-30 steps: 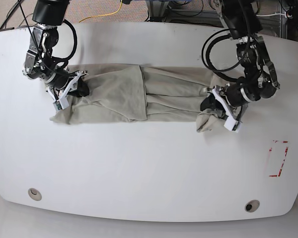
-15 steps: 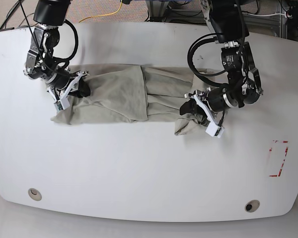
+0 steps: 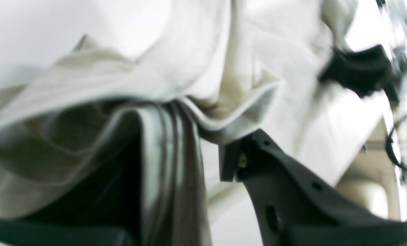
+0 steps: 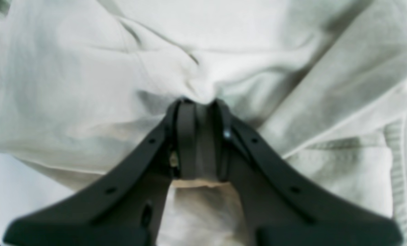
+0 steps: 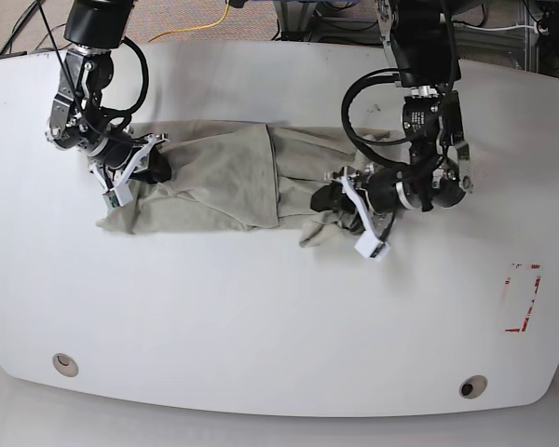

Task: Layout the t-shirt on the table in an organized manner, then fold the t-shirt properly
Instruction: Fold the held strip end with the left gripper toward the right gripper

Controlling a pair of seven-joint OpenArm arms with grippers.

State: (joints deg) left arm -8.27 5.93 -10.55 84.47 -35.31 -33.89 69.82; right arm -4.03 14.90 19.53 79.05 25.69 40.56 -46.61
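On table (image 5: 261, 317), t-shirt (image 5: 214, 177) (unlettered)

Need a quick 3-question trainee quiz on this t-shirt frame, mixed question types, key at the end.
1. True or false: the right end effector is pinching fabric of the t-shirt.
2. In the base view, the left end effector is over which part of the t-shirt? A) the end on that view's left B) the end on that view's right C) off the cloth
3. Fill in: the red tape outline lies on the ____.

Key: 1 true; 2 B; 3 table.
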